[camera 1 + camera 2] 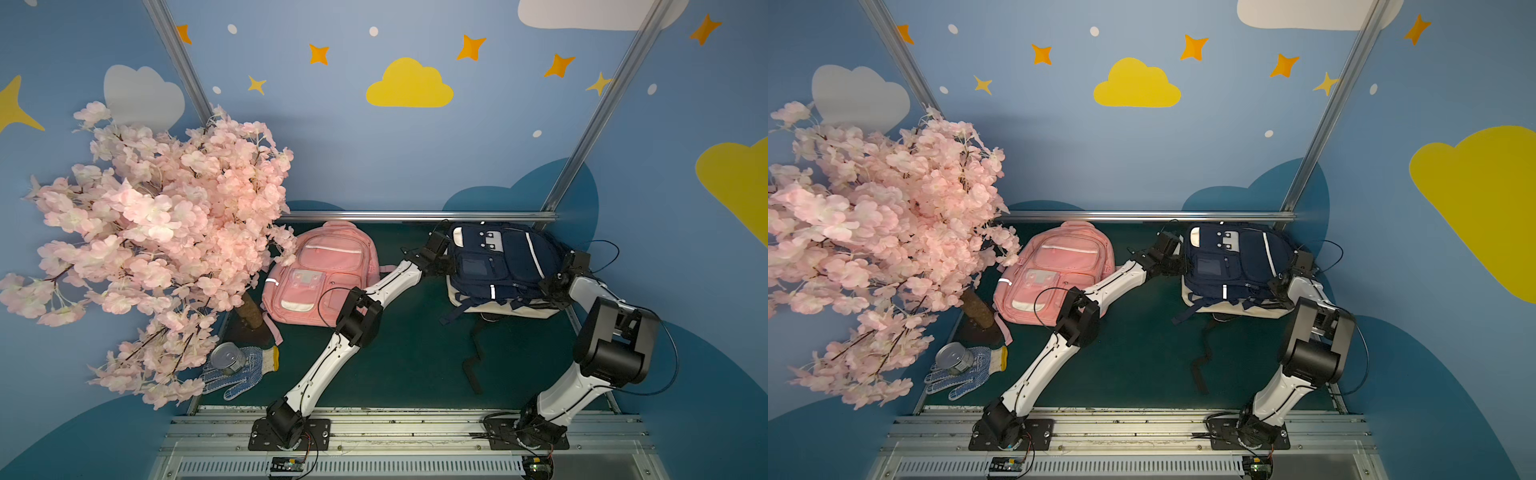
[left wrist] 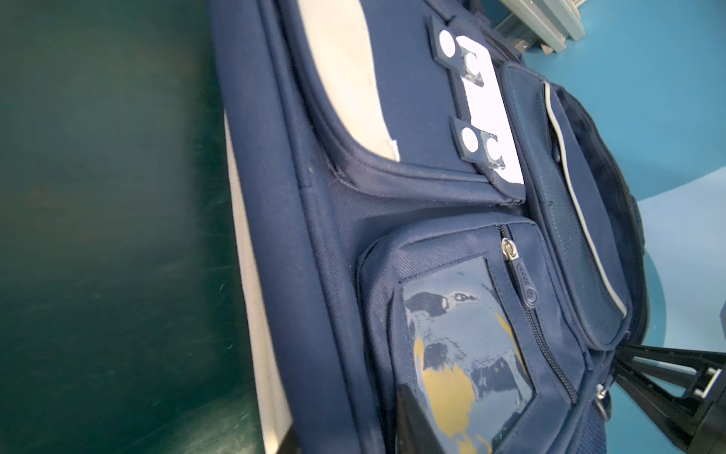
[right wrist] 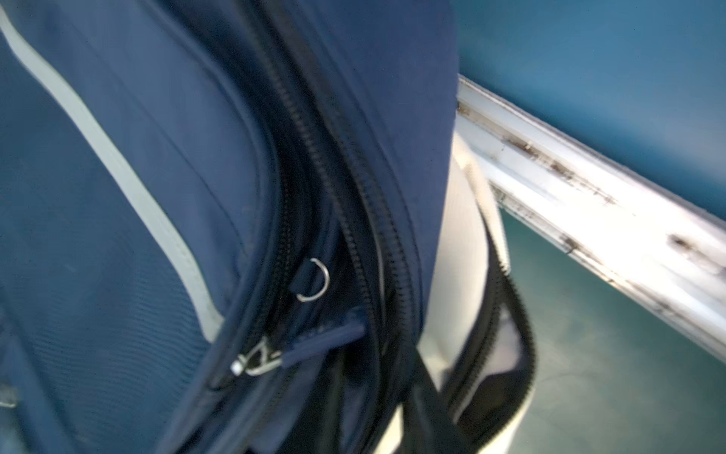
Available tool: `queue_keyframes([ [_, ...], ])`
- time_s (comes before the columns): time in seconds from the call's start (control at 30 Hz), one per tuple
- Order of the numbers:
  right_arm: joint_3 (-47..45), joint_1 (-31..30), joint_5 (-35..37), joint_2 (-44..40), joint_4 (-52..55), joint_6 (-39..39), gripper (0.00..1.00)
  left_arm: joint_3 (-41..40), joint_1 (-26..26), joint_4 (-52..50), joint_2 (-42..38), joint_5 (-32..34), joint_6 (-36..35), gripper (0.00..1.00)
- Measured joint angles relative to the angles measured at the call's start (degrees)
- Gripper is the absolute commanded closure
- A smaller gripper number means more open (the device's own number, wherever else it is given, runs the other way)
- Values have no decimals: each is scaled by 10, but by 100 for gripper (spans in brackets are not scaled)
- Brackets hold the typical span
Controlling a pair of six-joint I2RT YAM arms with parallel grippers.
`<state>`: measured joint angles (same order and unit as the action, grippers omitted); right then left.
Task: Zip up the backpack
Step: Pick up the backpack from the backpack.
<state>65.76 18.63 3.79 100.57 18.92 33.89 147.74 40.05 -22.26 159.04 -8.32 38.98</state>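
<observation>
Tabletop [image 1: 415, 353]: dark green mat, flat, with an aluminium rail along the back.
Fake blossom tree [image 1: 158, 216]: pink fabric petals and a rough brown trunk, filling the left side.
Navy backpack [image 1: 498, 266]: right rear corner of the tabletop, hard against the back rail. It is woven nylon with grey piping and a pale padded back panel underneath. It lies front face up, with its long axis running left to right, top toward the right wall, and its straps trail toward the arm bases.
Pink backpack [image 1: 328, 270]: top toward the rail, left of the navy one and well apart from it, partly under the blossoms.
Left claw [image 1: 444, 262]: at the navy backpack's left end; open a little.
Right claw [image 1: 555, 284]: at the right end; the wrist view is slightly blurred, so can't tell its width or whether it holds anything.
Knit glove [image 1: 245, 374]: white with blue grip dots and a yellow cuff, flat at front left.
Tin can [image 1: 227, 358]: bare metal, lying on the glove.
Clear window pocket [image 2: 463, 338]: glossy plastic that picks up reflections.
Side zipper pull [image 3: 318, 346]: navy rubber tab on a metal slider, between black coil tracks; the track beside the pale panel gapes.
Pocket zipper pull [image 2: 524, 283]: rubber tab, embossed text unreadable.
Metal D-ring [image 3: 314, 281]: just beside the side pull.
</observation>
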Motion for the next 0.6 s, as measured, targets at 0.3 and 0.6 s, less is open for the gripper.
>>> queue_keyframes([
  [0.3,1,-7,4,-13,-3,-10,100,0,1,-5,-2,5,-4,97],
  [0.6,-38,-36,5,-113,-7,-20,100,-57,8,-52,-77,50,-28,97],
])
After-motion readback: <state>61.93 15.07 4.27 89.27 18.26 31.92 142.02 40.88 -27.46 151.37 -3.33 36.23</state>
